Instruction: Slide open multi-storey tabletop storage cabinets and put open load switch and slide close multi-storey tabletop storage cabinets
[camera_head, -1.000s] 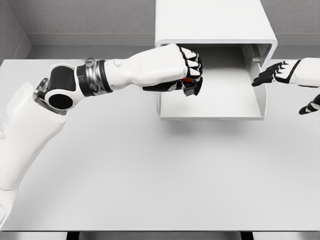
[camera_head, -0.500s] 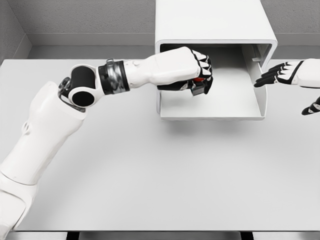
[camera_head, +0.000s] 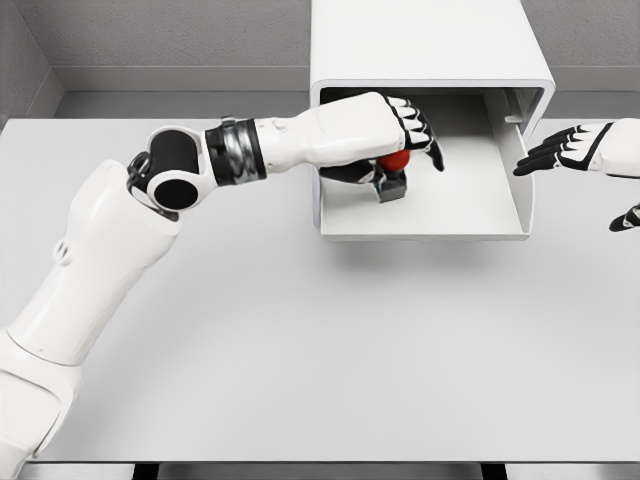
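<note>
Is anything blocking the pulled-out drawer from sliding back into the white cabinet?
Yes. The left robot hand reaches inside the white open drawer, over the red-and-grey load switch. The right robot hand hovers beside it, clear.

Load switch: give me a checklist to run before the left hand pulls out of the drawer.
1. Drawer slid open: ok.
2. Load switch over the drawer floor, inside the walls: ok.
3. Left hand fingers spread off the switch: ok, they look open above it.
4. Switch resting flat, not tilted: cannot tell, the hand covers part of it.
5. Right hand clear of the drawer, fingers open: ok.
</note>
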